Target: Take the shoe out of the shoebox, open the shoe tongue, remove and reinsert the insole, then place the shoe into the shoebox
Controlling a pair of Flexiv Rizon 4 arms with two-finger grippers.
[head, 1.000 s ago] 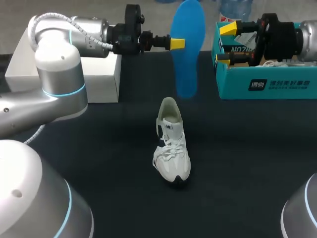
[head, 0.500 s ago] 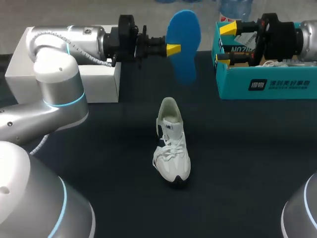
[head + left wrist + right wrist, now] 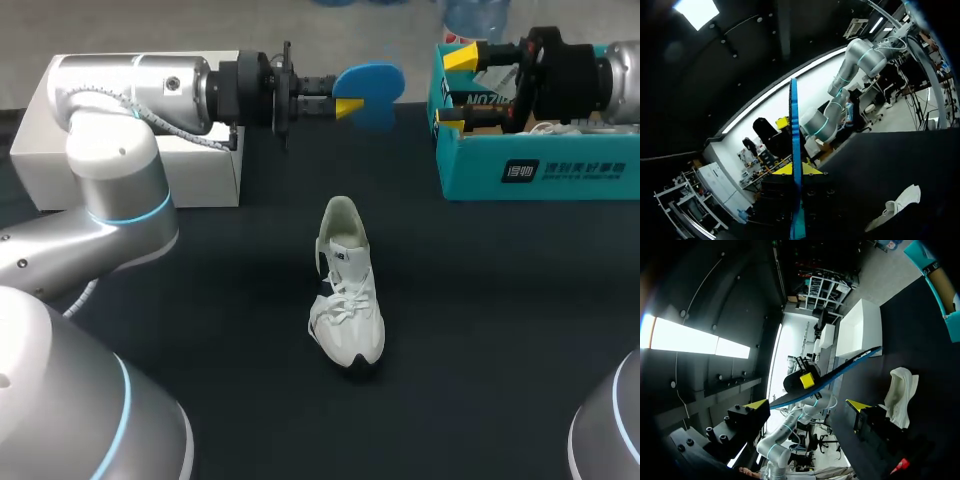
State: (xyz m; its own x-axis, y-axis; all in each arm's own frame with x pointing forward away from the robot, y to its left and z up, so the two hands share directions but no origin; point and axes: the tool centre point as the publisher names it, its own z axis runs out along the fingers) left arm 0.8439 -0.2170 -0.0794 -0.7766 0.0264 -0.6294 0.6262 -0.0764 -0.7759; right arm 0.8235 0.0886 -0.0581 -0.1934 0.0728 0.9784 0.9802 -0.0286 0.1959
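Now bring insole [image 3: 372,85], pinched in left gripper [image 3: 345,100], nearer and toe-first into shoe [image 3: 347,290]; steady it with empty, wide-open right gripper [image 3: 458,88].

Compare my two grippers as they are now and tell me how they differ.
The left gripper is shut on the blue insole, fingers close together; the right gripper is open and holds nothing, fingers wide apart. The left gripper hangs above the table beyond the shoe; the right gripper sits at the shoebox. Both have yellow tips and point toward each other.
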